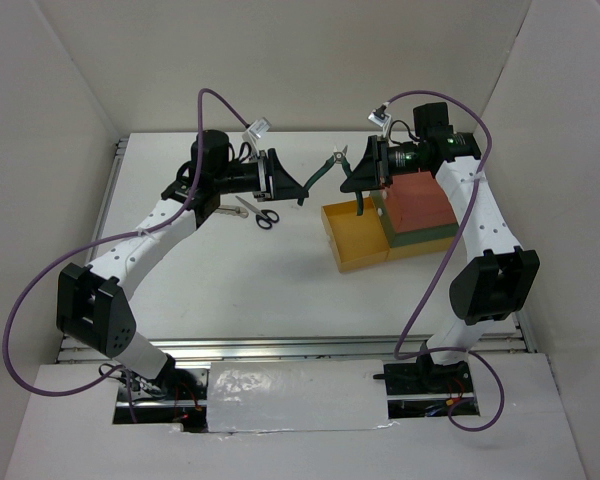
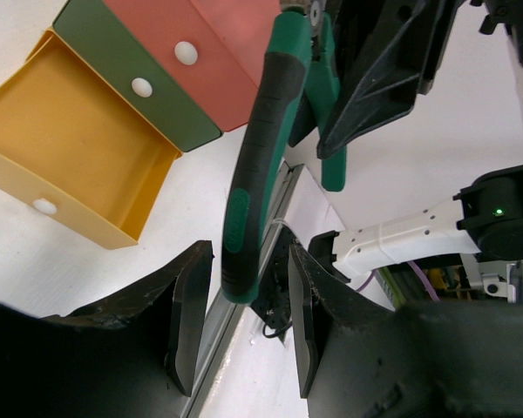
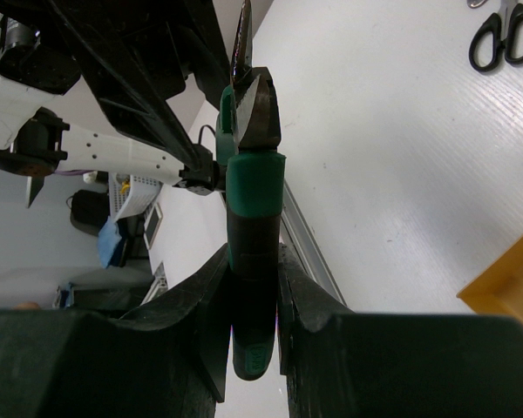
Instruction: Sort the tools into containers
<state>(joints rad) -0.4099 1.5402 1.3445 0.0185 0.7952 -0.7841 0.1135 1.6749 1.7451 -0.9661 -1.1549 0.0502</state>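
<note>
The green-handled pliers (image 1: 330,166) hang in the air between the two arms. My right gripper (image 3: 254,296) is shut on one handle (image 3: 254,218). My left gripper (image 2: 242,313) is open, and the tip of the other handle (image 2: 244,218) reaches just between its fingertips without touching them. The black-handled scissors (image 1: 261,213) lie on the table below the left wrist, and also show in the right wrist view (image 3: 504,37). The silver bar (image 1: 224,210) lies left of them, partly under the arm. The stack has a red top (image 1: 420,203), a green middle (image 2: 132,83) and a yellow bottom drawer (image 1: 358,240) pulled open and empty.
White walls enclose the table on the left, back and right. An aluminium rail (image 1: 280,346) runs along the near edge. Purple cables (image 1: 40,280) loop from both arms.
</note>
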